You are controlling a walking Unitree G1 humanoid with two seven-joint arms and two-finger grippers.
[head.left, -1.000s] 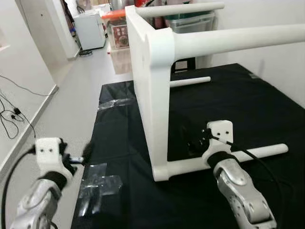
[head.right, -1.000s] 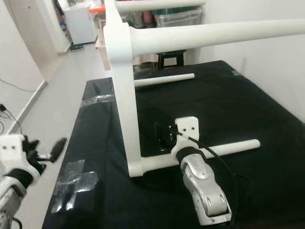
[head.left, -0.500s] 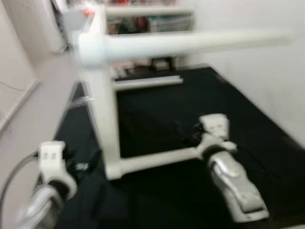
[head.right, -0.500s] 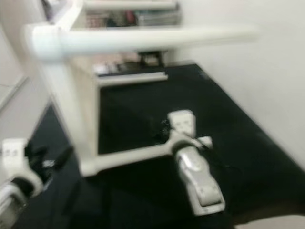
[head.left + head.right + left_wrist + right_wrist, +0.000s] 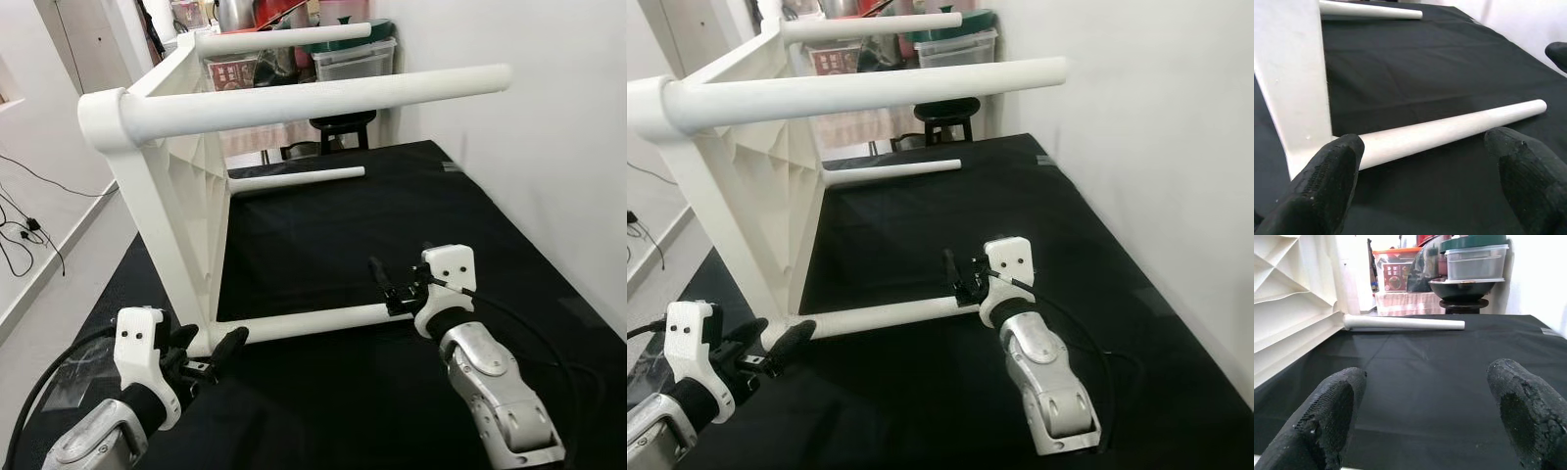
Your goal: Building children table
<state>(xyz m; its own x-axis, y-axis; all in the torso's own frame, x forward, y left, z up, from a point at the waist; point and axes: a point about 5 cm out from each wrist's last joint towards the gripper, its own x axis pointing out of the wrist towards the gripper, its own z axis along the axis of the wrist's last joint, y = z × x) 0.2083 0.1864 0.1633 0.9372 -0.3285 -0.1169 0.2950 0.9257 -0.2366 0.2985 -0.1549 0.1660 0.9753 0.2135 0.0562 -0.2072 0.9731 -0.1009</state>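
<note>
White plastic children's table (image 5: 186, 196), tipped on its side on a black cloth (image 5: 460, 215), tabletop upright, underside ribbing facing the legs. 4 legs fitted, all pointing toward the robot's right: 2 upper legs level in the air, 2 lower legs along the cloth. Near lower leg (image 5: 304, 322) resting on the cloth, between the 2 grippers.

Left gripper (image 5: 208, 354): well above the cloth, short of and above the root of the near lower leg. Fingers (image 5: 1332, 171) spread apart, holding nothing; in the left wrist view, leg lying across the gap ahead of them, not touched.

Right gripper (image 5: 962, 279): at the free tip of the same leg, well above it, not touching. Fingers (image 5: 1332, 411) spread wide, empty; in the right wrist view, far lower leg (image 5: 1403, 322) ahead on the cloth.

Background: storage boxes (image 5: 358, 59) and a dark stool (image 5: 338, 127) against the far wall; cables on the bare floor at the robot's left.

Step in hand, as judged: assembly apparently complete with 4 legs in place; positioning at both ends of the near lower leg, likely for checking its seat or righting the table.

Next move, as judged: closing on the leg or frame at 2 well-separated points, then a steady, matched lift, with care against slipping on the round leg.
</note>
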